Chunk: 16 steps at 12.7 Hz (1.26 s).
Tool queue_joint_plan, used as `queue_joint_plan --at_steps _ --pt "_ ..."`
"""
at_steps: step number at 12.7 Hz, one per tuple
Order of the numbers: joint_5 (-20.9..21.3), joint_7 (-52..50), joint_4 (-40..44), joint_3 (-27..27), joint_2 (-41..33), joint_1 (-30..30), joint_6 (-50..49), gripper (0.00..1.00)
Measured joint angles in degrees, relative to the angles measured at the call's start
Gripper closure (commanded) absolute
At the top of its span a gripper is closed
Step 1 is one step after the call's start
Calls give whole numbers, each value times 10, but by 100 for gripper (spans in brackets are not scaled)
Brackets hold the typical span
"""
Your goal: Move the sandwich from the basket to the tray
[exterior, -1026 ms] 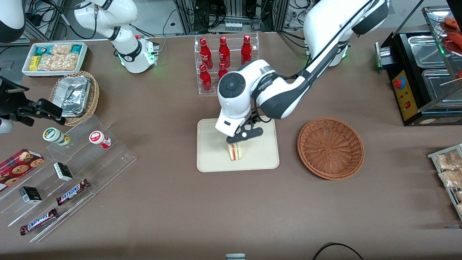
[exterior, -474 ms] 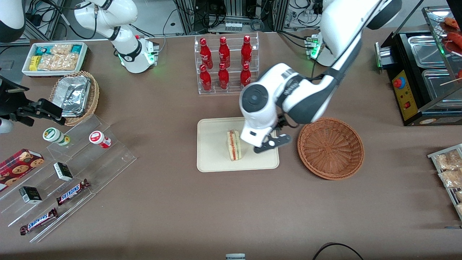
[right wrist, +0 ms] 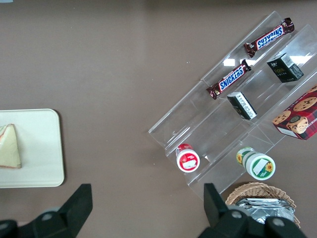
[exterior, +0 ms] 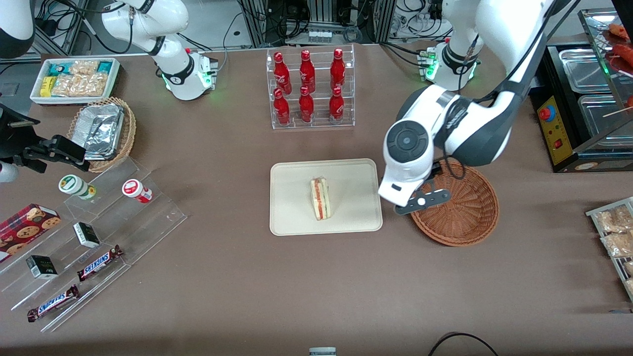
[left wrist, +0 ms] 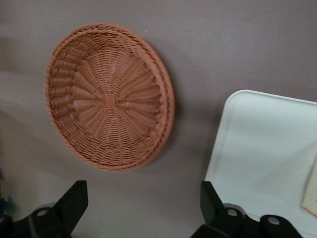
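The sandwich [exterior: 320, 199] stands on edge in the middle of the cream tray [exterior: 292, 217], pale bread with red and green layers; it also shows in the right wrist view [right wrist: 9, 147], and its corner in the left wrist view [left wrist: 312, 196]. The reddish-brown wicker basket [exterior: 462, 217] lies beside the tray toward the working arm's end of the table and holds nothing; it also shows in the left wrist view [left wrist: 106, 96]. My left gripper [exterior: 421, 201] hangs above the gap between the tray's rim [left wrist: 218, 144] and the basket, fingers [left wrist: 74, 203] spread wide apart and empty.
An acrylic rack of red bottles [exterior: 309, 89] stands farther from the front camera than the tray. A stepped acrylic display with snack bars and cups [exterior: 94, 232], a tan basket of foil trays [exterior: 101, 131] and a white snack bin [exterior: 74, 79] lie toward the parked arm's end. A black warmer [exterior: 583, 99] stands at the working arm's end.
The gripper has let go of the sandwich, left it on the tray, and moved off sideways and upward toward the basket. The sandwich has not moved over the last half second.
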<state>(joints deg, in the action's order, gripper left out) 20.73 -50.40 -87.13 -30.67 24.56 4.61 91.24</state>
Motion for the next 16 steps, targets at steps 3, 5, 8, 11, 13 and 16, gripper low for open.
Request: queue_joint_plan --at_steps 3,5,8,11,13,16 --pt "-38 76 -37 4 -52 -37 -13 0" --pt "-79 149 -56 38 -95 -42 -29 0" --pt "-119 275 -74 96 -151 -42 -82 0" --pt "-145 377 -76 148 -185 -41 -121 0" --pt "-162 448 -76 194 -209 -40 -149 0" --pt "-179 496 -76 257 -249 -40 -175 0"
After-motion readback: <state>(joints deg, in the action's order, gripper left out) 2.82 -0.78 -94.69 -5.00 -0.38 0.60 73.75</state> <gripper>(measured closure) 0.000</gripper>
